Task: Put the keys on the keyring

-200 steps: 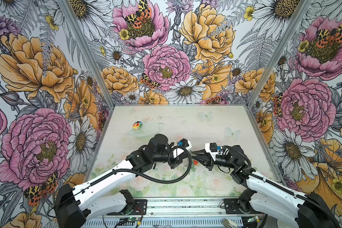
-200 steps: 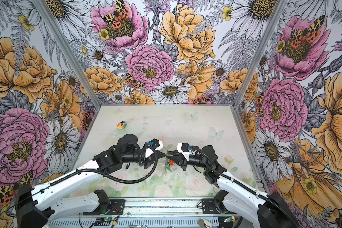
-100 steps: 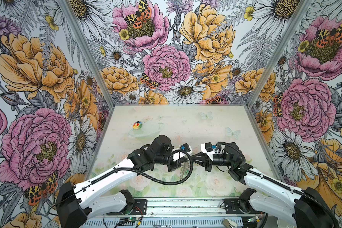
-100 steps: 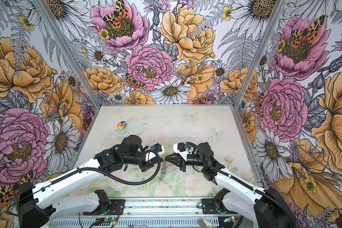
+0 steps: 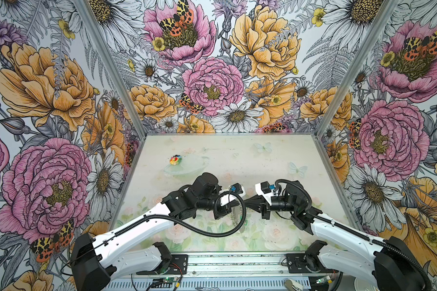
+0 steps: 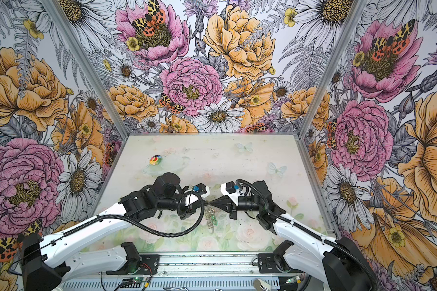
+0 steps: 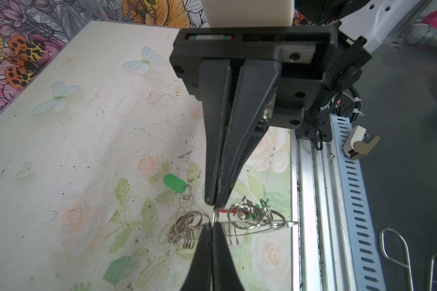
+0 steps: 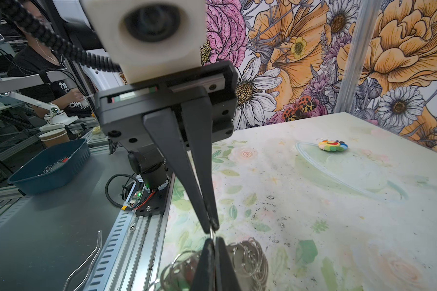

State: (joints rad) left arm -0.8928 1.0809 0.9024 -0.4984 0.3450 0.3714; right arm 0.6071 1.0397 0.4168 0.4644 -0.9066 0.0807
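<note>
With 12 o'clock at the back wall, a round multicoloured toy (image 5: 175, 159) lies alone on the worktop (image 5: 275, 161). It is at about 10 o'clock from the spot where the two arms meet, and well apart from them.

The left arm comes in from 7 o'clock to the middle of the worktop's front half. The left end effector (image 8: 213, 225) is closed. Its dark fingers lie together down to the tips, and a thin silver wire loop is nipped between them.

That loop belongs to the keyring (image 7: 260, 220), which is dead centre, where the two sets of tips meet nose to nose. In both top views it hangs from that point toward 6 o'clock as a narrow string of silver rings with green in it. Whether its lower end touches the worktop cannot be told. The left wrist view shows the band edge-on, with bunches of loops on either side of the nipped one.

Of the keys (image 7: 186, 201), one shows plainly: silver, on a small ring with a green tag, just beside one bunch of loops. Whether it is threaded onto them cannot be told. More green shows inside the other bunch, but it is too tangled to read.

The right arm enters from 5 o'clock. The right end effector (image 7: 213, 200) is also closed and pinches the same wire loop from the opposite side.
</note>
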